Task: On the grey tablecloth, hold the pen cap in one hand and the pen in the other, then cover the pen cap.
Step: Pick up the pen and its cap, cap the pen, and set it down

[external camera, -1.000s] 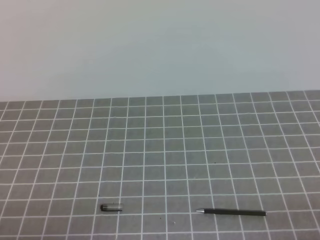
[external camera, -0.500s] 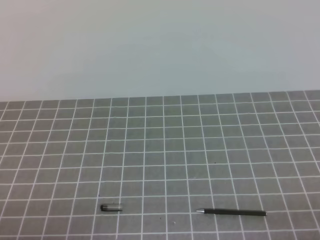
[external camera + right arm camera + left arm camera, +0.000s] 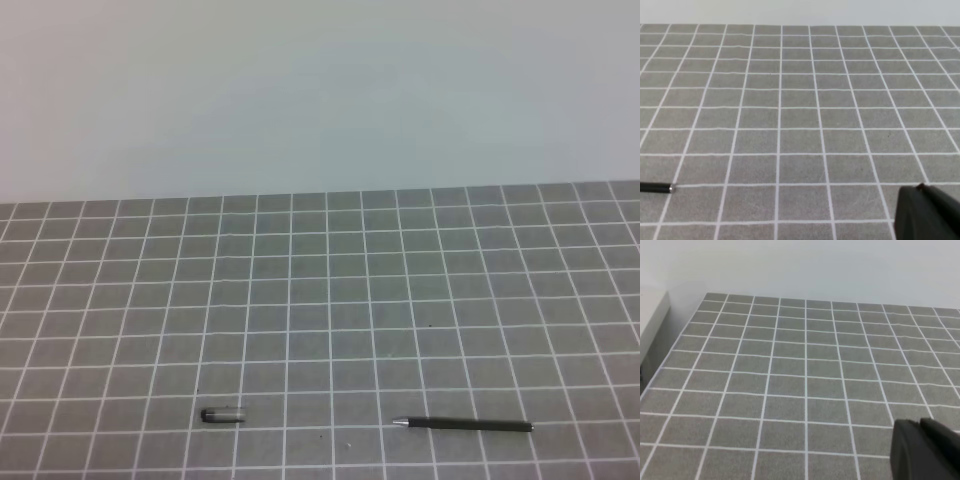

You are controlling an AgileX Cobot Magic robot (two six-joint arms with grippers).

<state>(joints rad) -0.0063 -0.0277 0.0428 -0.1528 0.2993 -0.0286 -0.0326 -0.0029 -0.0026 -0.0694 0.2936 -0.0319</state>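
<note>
Currently: pen cap (image 3: 222,415) left | pen (image 3: 465,425) right | apart on grey tablecloth (image 3: 330,300)

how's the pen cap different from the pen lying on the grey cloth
The pen cap is short and stubby; the pen is long and very thin. The cap lies toward the left of the grey tablecloth, the pen toward the right, well apart. The pen shows a small silvery tip at its left end; the cap shows only a slight sheen. Both are dark, lie flat near the front edge, and neither is held.

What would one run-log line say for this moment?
pen cap: lying on grey tablecloth, untouched | pen: lying right of cap, uncapped | both grippers: shut, empty
</note>
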